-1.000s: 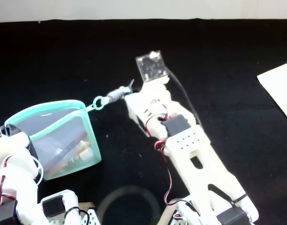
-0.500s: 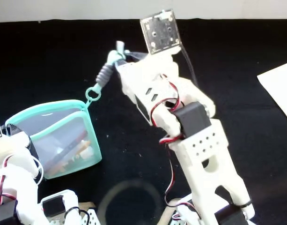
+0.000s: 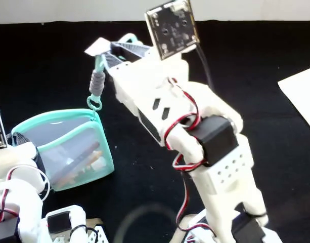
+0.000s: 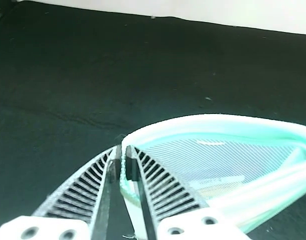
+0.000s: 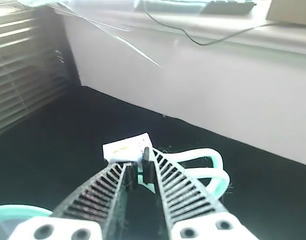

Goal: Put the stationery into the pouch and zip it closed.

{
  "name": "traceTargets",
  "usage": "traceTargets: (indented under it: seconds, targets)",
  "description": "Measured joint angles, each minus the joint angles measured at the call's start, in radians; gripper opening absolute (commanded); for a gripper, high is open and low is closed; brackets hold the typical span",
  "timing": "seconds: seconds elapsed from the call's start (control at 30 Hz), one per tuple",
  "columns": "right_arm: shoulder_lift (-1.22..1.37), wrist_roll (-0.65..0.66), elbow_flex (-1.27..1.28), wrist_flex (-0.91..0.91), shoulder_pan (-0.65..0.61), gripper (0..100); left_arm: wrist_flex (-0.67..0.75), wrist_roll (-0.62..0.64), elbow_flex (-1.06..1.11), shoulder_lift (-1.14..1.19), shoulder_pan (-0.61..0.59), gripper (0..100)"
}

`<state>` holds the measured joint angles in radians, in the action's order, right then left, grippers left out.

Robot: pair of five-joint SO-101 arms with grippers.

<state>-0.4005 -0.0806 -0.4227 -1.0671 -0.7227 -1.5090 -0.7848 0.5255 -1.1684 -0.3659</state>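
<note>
Soft, light mesh pouch [image 3: 69,152] sits at 8 o'clock on the bench [image 3: 53,61], stationery [image 3: 80,160] inside. Left gripper [image 4: 123,161] jaws clamp its rim; right gripper [image 5: 139,167] jaws clamp the zip cord [image 3: 96,83], which runs toward 12 o'clock. Probably floppy: anchor the rim, tug the cord

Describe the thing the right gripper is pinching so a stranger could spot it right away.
On the black table sits a mint pouch with a see-through side. From its top corner a thin pull cord runs up to the right gripper. Nothing else is like it: mint cord, grey sleeve, small ring at the bottom, white tag at the top.
</note>
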Motion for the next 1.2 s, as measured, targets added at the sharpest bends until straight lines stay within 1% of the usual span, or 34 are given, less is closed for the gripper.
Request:
traceTargets:
  seconds: [0.07, 0.23, 0.37, 0.57, 0.7, 0.97, 1.1, 1.2]
  targets:
    - [0.037, 0.002, -0.057, 0.0, -0.031, 0.8, 0.0, 0.0, 0.0, 0.0, 0.015, 1]
    - [0.129, 0.057, -0.229, -0.074, -0.14, 0.8, 0.0, 0.0, 0.0, 0.0, 0.025, 1]
    - [0.173, 0.075, -0.321, -0.115, -0.204, 0.8, 0.0, 0.003, 0.002, 0.0, 0.074, 1]
    - [0.21, 0.075, -0.358, -0.115, -0.212, 0.8, 0.0, 0.071, 0.005, 0.0, 0.193, 1]
    - [0.227, 0.077, -0.414, -0.117, -0.221, 0.8, 0.0, 0.101, 0.005, 0.0, 0.252, 1]
    - [0.229, 0.077, -0.42, -0.157, -0.235, 0.8, 0.015, 0.11, 0.008, 0.0, 0.327, 1]
    - [0.227, 0.077, -0.42, -0.157, -0.255, 0.8, 0.049, 0.169, 0.02, 0.0, 0.345, 1]
    - [0.227, 0.077, -0.42, -0.157, -0.29, 0.8, 0.049, 0.187, 0.02, 0.0, 0.354, 1]
